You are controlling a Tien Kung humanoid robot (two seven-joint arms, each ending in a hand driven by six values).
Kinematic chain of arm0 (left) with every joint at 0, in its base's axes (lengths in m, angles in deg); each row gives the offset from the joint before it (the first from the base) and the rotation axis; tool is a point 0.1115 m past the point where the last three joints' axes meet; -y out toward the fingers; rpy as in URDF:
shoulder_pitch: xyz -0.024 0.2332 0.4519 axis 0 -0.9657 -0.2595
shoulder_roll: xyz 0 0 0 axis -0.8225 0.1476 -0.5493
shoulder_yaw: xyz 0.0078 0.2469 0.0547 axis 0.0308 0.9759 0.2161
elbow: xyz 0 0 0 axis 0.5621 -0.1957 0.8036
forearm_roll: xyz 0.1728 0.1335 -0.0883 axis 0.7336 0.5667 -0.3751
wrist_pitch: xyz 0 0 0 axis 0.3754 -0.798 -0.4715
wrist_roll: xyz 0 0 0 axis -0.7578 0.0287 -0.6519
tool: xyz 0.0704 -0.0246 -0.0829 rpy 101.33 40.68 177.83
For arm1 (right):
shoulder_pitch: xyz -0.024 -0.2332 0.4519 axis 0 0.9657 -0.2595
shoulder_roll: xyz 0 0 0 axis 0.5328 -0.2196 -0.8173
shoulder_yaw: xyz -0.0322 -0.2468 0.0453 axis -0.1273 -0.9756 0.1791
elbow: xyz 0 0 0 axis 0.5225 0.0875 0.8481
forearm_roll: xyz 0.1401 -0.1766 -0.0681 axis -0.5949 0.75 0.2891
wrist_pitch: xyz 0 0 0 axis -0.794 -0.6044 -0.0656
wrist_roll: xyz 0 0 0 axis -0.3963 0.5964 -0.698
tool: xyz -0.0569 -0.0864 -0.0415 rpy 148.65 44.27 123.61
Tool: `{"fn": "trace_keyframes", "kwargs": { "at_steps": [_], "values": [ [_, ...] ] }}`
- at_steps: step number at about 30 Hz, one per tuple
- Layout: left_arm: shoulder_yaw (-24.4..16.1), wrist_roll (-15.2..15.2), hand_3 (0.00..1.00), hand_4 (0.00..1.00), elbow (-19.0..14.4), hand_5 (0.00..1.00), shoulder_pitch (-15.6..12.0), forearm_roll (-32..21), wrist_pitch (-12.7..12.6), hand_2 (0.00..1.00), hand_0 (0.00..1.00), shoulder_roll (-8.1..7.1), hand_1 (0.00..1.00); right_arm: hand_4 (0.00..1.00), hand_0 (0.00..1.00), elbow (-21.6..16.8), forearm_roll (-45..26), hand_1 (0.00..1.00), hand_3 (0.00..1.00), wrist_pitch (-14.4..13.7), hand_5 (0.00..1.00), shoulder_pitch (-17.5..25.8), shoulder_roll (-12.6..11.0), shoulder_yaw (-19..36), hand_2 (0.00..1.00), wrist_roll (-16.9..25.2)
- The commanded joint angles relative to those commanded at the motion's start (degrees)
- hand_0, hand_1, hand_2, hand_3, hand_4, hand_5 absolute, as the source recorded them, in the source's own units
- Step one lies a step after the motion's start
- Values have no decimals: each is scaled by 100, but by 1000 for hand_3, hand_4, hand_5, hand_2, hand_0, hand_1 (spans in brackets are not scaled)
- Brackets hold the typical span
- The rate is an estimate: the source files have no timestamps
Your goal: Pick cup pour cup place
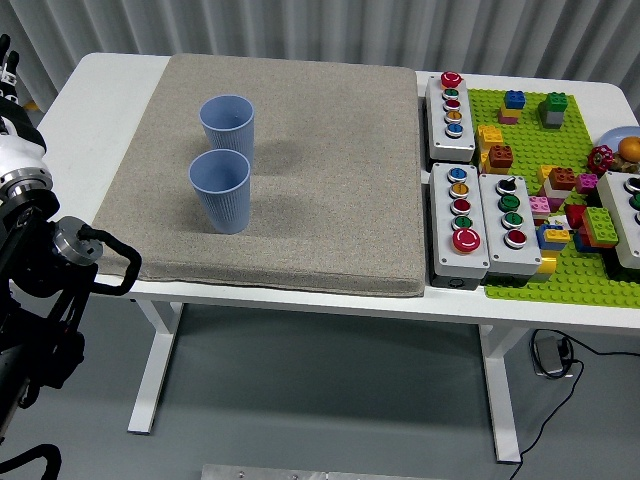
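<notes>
Hanging at the table's left edge, my left hand was mostly cut off by the picture's border, so I could not tell whether it was spread or curled. It touched no cup. My forearm ran down off the near edge, its cable loop overlapping the mat's near left corner in my view. My right arm was out of sight.

Both cups stood upright on the mat, well to the right of my hand. The near cup was just in front of the far cup, close together and maybe touching. Neither leaned. I could not see whether either held anything.

I judged that this fitted two stages equally well. Either a cup was yet to be picked up and poured into its neighbour, or the pour was over and the cup had been set back down. The cups alone did not settle it.

If a reach was due, it would have had to go rightward and forward over the mat's edge. With the two standing so close, closing on one risked knocking the other. The button boxes and bricks lay far beyond, out of the way.
</notes>
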State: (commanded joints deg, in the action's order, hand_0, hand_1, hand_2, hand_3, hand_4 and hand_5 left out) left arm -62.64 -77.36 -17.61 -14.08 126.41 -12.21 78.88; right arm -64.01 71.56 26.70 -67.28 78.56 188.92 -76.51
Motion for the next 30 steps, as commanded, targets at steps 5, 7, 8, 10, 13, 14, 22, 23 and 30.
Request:
{"fn": "trace_keyframes", "kwargs": {
  "at_steps": [5, 7, 8, 10, 13, 14, 22, 23, 30],
  "values": [
    [-16, 32, 898, 757, -8, 998, -38, 13, 33, 885, 792, -25, 790, 2, 690, 0, 0, 653, 577, -5, 161, 5, 0, 41, 583, 14],
    [-34, 50, 898, 757, -22, 998, -51, 55, 47, 885, 792, -23, 790, 2, 690, 1, 0, 653, 577, -2, 161, 10, -3, 68, 583, 24],
    [-39, 51, 898, 757, -26, 998, -55, 63, 47, 885, 792, -22, 790, 2, 690, 1, 0, 653, 577, 0, 161, 10, -5, 74, 583, 26],
    [-43, 62, 898, 757, -50, 998, -90, 82, 46, 885, 792, -32, 790, 2, 690, -3, 0, 653, 577, -12, 161, 17, 0, 99, 583, 25],
    [-83, 77, 899, 765, -95, 998, -171, 109, 50, 885, 792, -48, 790, 2, 690, -6, 0, 653, 577, -14, 161, 34, 20, 79, 583, 1],
    [-98, 78, 899, 765, -105, 998, -194, 112, 51, 885, 792, -49, 790, 2, 690, -8, 0, 653, 577, -15, 161, 40, 26, 74, 583, -6],
    [-156, 150, 899, 766, -175, 998, -290, 277, 60, 885, 792, -1, 789, 2, 690, -12, 0, 653, 577, -30, 162, 60, 39, 54, 582, -20],
    [-170, 163, 900, 808, -194, 998, -319, 323, 59, 884, 790, 14, 787, 2, 690, -13, 0, 653, 577, -36, 162, 60, 39, 59, 582, -16],
    [-204, 154, 900, 809, -302, 998, -479, 310, 41, 886, 790, 50, 787, 2, 690, -6, 0, 653, 577, -47, 160, 91, 27, 57, 583, 12]
  ]
}}
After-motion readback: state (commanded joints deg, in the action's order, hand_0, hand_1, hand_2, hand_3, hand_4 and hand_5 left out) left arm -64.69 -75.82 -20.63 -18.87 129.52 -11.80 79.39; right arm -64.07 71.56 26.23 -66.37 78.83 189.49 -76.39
